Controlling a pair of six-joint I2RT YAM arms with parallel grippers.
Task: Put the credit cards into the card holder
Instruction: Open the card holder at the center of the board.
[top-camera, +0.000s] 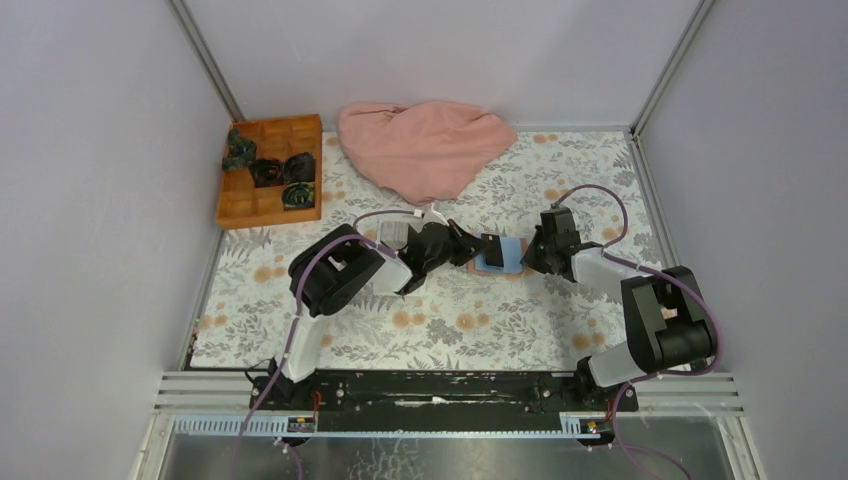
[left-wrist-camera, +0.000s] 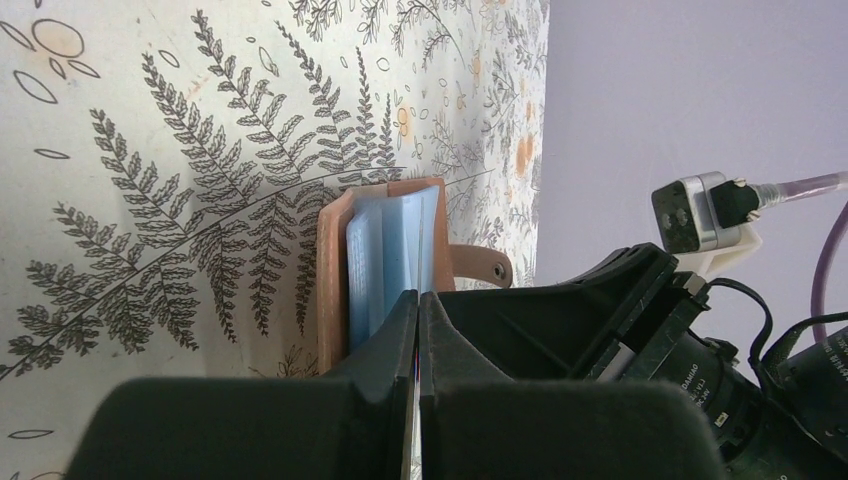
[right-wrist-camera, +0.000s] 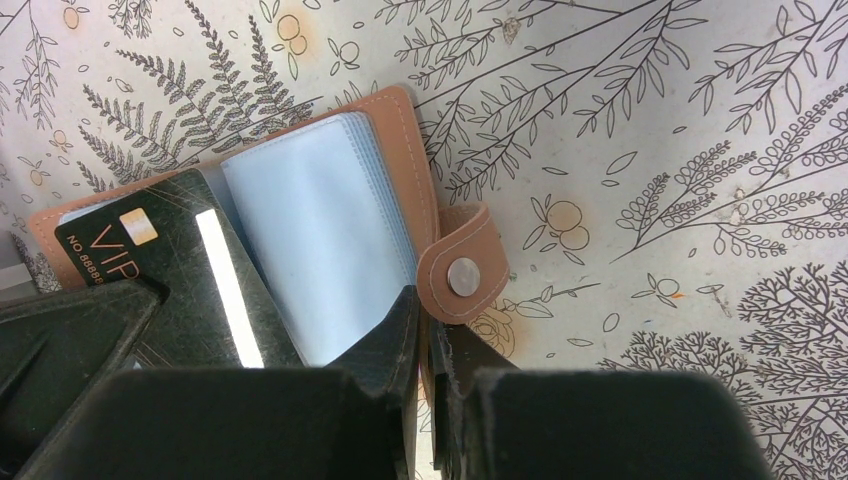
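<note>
At the middle of the counter (top-camera: 450, 320): the card holder (top-camera: 505, 262) lies open on the fern-print surface, between the two arms.
Card holder: reddish-brown cover, opened flat, with a stack of pale blue sleeves (right-wrist-camera: 320, 240) fanned up from its spine.
Snap strap (right-wrist-camera: 462, 275): sticks out from the cover's edge and curls up off the counter, its metal stud facing up.
Black credit card (right-wrist-camera: 150, 250): marked VIP with a gold chip, it lies slanted over the half of the holder on the left arm's side, just beside the sleeve stack; whether its end sits inside a sleeve cannot be told.
Left gripper (left-wrist-camera: 418, 300): jaws pressed together on the black credit card, which shows edge-on as a thin line between them.
Right gripper (right-wrist-camera: 425, 310): jaws nearly together at the holder's edge just below the snap strap, apparently pinching the brown cover there, though the contact is partly hidden.
Wooden compartment box (top-camera: 262, 215): at the far left corner, well apart from the holder, with dark objects (top-camera: 268, 172) in several compartments.
Pink cloth (top-camera: 425, 148): bunched at the far edge, just beside the box.
</note>
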